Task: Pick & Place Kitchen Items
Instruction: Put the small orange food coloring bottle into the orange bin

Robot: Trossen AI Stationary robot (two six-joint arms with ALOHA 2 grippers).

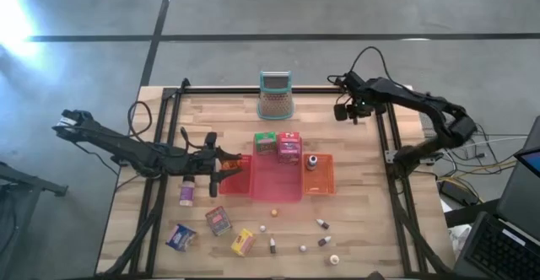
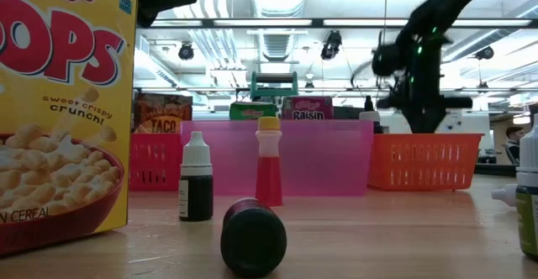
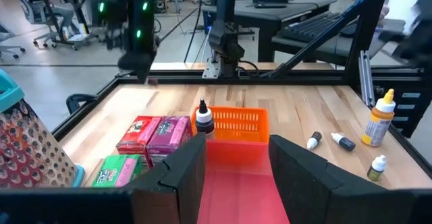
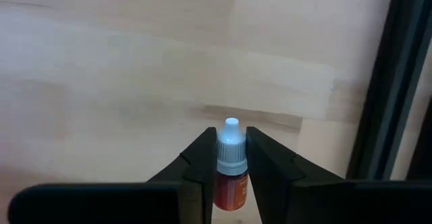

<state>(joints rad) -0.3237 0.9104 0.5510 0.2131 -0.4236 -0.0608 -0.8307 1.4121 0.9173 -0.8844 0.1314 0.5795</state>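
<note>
Two plastic trays sat side by side at the centre of the worktop point(image 1: 354, 238): a red tray point(image 1: 272, 179) that appeared bare inside, and at its 3 o'clock a smaller orange tray point(image 1: 324, 181) holding one dark-capped bottle point(image 1: 312, 161). Touching the red tray's 12 o'clock rim stood a green box point(image 1: 265, 142) and a pink box point(image 1: 288, 146). The right gripper point(image 4: 231, 158), raised above the worktop's 1 o'clock corner, was clamped on a small orange bottle point(image 4: 229, 177) with a pale blue cap. The left gripper point(image 3: 236, 158) hovered at the red tray's 9 o'clock edge, fingers parted and holding nothing. More boxes point(image 1: 219, 221) and tiny bottles point(image 1: 323, 223) lay scattered toward 6 o'clock, and a grater stood at 12 o'clock.
</note>
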